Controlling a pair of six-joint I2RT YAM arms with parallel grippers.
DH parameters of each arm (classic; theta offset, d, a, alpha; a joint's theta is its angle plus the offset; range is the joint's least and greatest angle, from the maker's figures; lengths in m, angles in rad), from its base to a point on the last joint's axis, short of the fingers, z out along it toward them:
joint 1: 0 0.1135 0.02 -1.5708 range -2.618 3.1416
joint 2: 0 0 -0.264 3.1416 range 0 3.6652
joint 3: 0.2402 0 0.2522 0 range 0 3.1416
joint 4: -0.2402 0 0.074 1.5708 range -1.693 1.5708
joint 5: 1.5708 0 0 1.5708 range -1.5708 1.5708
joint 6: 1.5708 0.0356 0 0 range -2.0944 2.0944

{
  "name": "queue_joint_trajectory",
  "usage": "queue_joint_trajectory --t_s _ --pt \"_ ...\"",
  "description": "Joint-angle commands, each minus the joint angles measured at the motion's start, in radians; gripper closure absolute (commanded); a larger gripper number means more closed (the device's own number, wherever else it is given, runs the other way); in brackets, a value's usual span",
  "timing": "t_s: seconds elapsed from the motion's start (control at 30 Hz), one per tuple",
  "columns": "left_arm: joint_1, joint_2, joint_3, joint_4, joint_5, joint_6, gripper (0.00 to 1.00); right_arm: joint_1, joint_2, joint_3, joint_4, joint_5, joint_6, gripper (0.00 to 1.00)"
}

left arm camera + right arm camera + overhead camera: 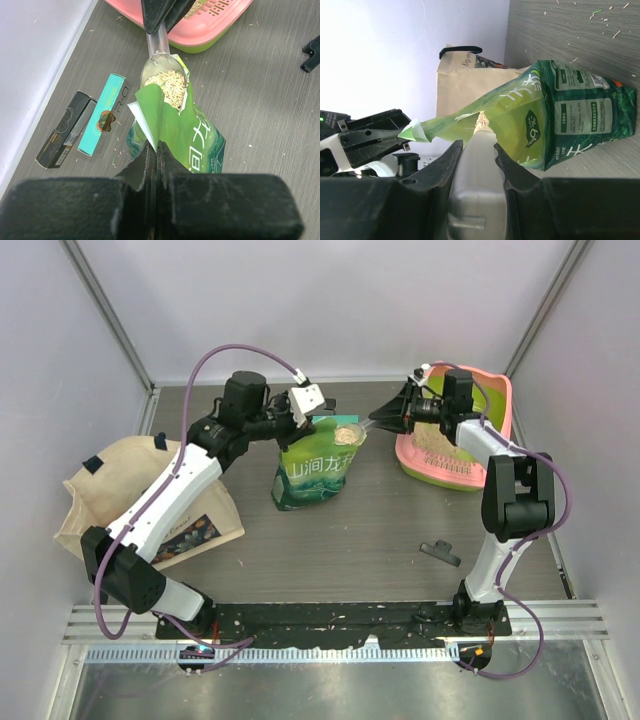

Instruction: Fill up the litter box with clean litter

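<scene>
Overhead view of a grey counter with my two arms reaching in from the near edge.

My left jaws are pressed flat together on the top flap of a green bag, holding its mouth up and open. My right jaws are closed narrowly around the pale handle of a clear scoop. The handle runs straight out between the fingers.

The scoop's bowl sits at the bag's mouth, heaped with clean litter, pale beige grains. Its long axis runs sideways across the counter, from the bag towards my right wrist.

The litter box, with a pink rim and a lime basin, lies to the right of the bag, just behind and beneath my right wrist. It is on the handle side, not the bowl side, so I judge the loaded scoop must travel backwards along its own length and stay level before tipping. My right arm is plainly the nearer one; my left arm is well apart from the box.

Containers:
- The bag stands upright and has grains in its mouth (how full it is lower down I cannot tell).
- The litter box shows a patch of pale grains in its basin, with green plastic showing around it, so I judge the filling to be only partly done.
- A beige tote lies at the far left, its contents hidden.

Stray grains dot the counter beside the bag.
</scene>
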Motion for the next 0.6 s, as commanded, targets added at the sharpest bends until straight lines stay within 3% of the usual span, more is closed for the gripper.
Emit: queue_joint_trajectory --t_s 0.0,0.57 --pt "0.003 -0.058 0.065 0.055 -0.009 0.045 1.00 -0.031 -0.034 -0.047 0.299 -0.035 0.189 0.99" --pt "0.001 -0.043 0.068 0.043 -0.022 0.048 1.00 -0.042 -0.044 -0.078 0.416 -0.065 0.233 0.99"
